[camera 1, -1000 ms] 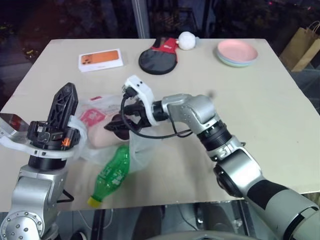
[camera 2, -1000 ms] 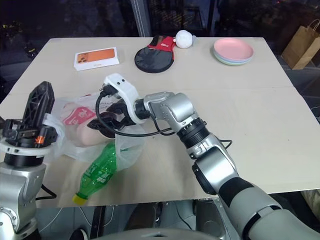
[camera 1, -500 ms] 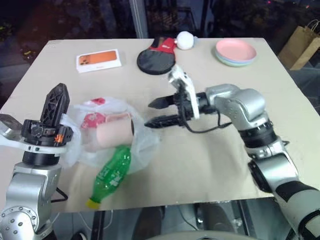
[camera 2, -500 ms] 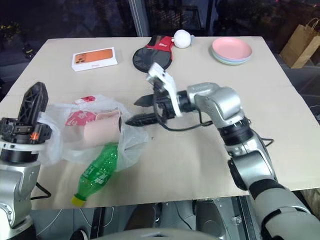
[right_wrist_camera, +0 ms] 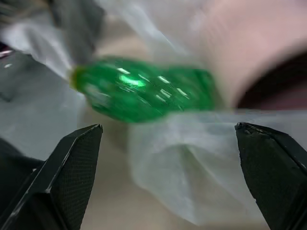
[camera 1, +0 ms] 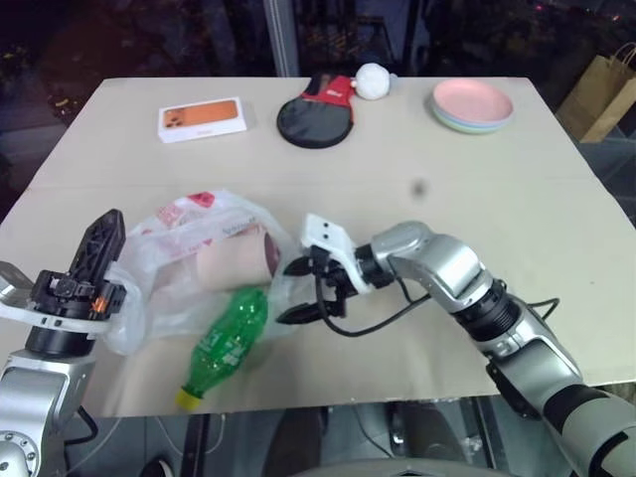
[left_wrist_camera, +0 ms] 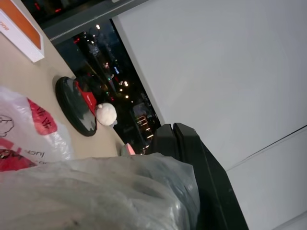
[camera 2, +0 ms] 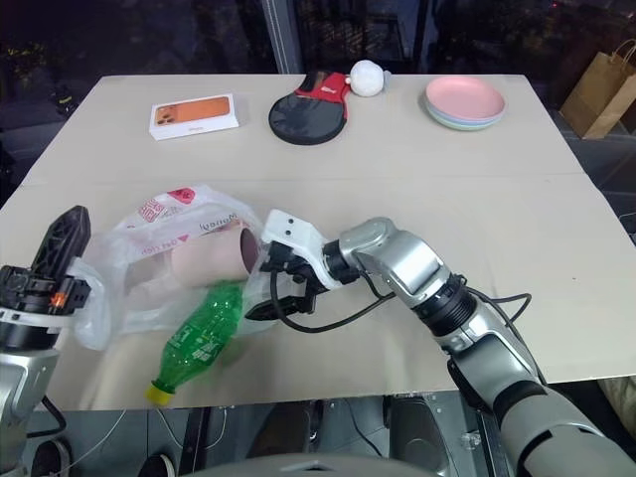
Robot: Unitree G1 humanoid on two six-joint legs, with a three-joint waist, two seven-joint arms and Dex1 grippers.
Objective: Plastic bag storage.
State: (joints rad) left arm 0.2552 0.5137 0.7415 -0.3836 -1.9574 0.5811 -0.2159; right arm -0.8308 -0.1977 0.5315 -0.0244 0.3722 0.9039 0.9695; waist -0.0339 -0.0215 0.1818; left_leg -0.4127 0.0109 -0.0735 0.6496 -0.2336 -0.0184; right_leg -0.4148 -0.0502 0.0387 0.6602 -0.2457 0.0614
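- The plastic bag (camera 1: 204, 234) lay crumpled on the surface (camera 1: 517, 209) in the lower left of the head view, its red print facing up.
- A pink cup (camera 1: 237, 265) lay on its side in the bag's mouth, its dark opening toward the right gripper.
- A green bottle (camera 1: 227, 341) lay tilted just below the cup, yellow cap toward the near edge, its upper end at the bag's mouth.
- The left gripper (camera 1: 94, 248) stood at the far left with its fingers pressed together on the bag's left edge; the wrist view showed plastic bunched against them.
- The right gripper (camera 1: 298, 291) was spread wide at the bag's right edge, holding nothing; I could not tell whether it touched the plastic.
- Along the top sat an orange and white box (camera 1: 200, 119), a black and red paddle (camera 1: 315, 117), a white ball (camera 1: 372, 79) and a stack of plates (camera 1: 472, 104).
- A brown paper bag (camera 1: 604, 91) stood beyond the surface at upper right.
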